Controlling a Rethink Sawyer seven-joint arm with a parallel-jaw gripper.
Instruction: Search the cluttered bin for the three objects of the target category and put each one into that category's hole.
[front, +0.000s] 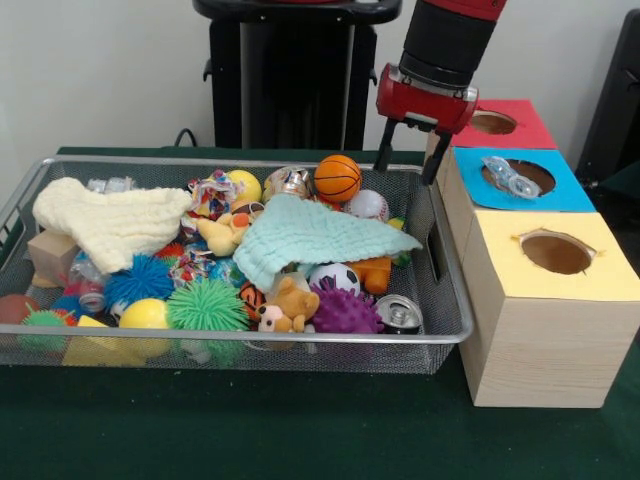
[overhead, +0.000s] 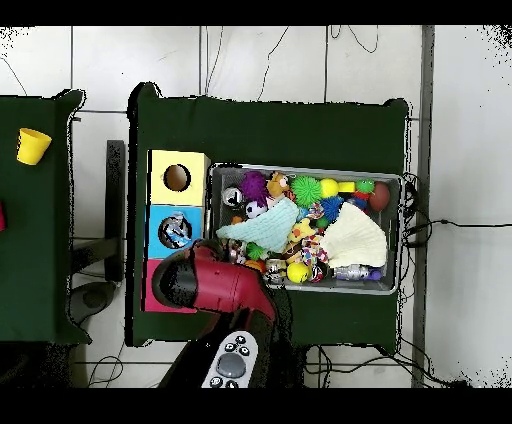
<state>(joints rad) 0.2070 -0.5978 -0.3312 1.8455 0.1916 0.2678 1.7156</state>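
Note:
My gripper (front: 408, 158) hangs open and empty above the far right corner of the wire bin (front: 250, 338), between the bin and the row of boxes. The boxes have a red top (front: 525, 128), a blue top (front: 565, 192) and a yellow top (front: 600, 272), each with a round hole. A clear plastic piece (front: 510, 177) lies in the blue hole. In the bin are a small basketball (front: 338, 177), a baseball (front: 367, 204), a soccer ball (front: 334, 277), a teal cloth (front: 320, 232), a cream cloth (front: 110, 222), plush animals (front: 290, 305) and a can (front: 400, 314). From overhead the red arm (overhead: 218, 282) covers the gripper.
Spiky rubber balls (front: 207, 306), a wooden block (front: 52, 253) and a yellow ball (front: 146, 314) fill the bin's near left. Overhead, the bin (overhead: 300, 169) sits right of the boxes (overhead: 152, 180). A yellow cup (overhead: 32, 146) stands on a separate table at left.

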